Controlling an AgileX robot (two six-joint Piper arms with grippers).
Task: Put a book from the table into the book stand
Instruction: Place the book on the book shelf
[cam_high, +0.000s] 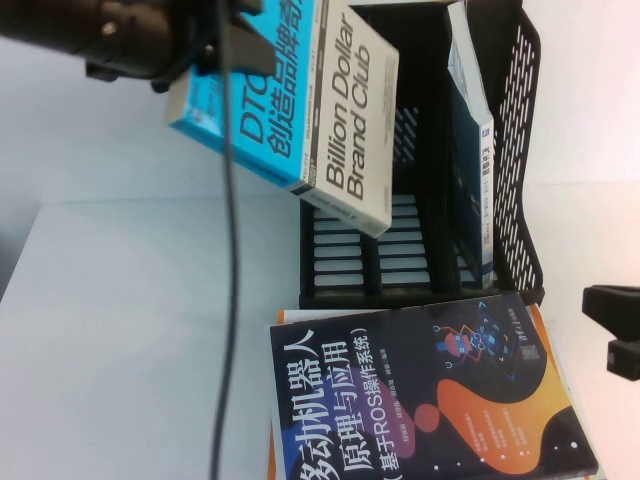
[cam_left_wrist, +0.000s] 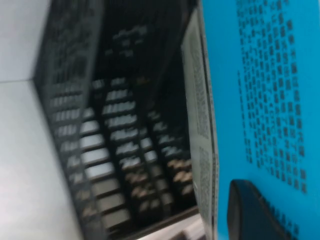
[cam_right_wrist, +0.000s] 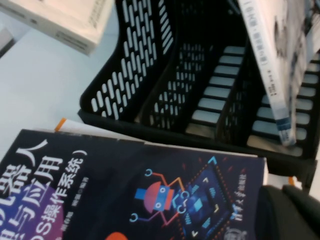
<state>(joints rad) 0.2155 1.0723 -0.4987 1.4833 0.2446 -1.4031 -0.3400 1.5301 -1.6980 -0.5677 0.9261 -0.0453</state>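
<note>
My left gripper (cam_high: 212, 58) is shut on the book (cam_high: 300, 110), blue with "DTC" and grey with "Billion Dollar Brand Club". It holds the book tilted in the air at the left slot of the black book stand (cam_high: 410, 250), high above the table (cam_high: 120, 330). In the left wrist view the blue cover (cam_left_wrist: 265, 90) fills one side, one dark finger (cam_left_wrist: 255, 212) lies on it, and the stand's slots (cam_left_wrist: 125, 125) lie beyond. A corner of the book (cam_right_wrist: 65, 22) shows in the right wrist view. My right gripper (cam_high: 612, 328) sits low at the table's right edge, beside the stand (cam_right_wrist: 165, 75).
A dark navy book with orange-purple graphics (cam_high: 430, 400) lies on the table in front of the stand, also in the right wrist view (cam_right_wrist: 125, 190). A dark teal book (cam_high: 470, 150) stands in the stand's right slot. The left arm's cable (cam_high: 228, 300) hangs down over the table.
</note>
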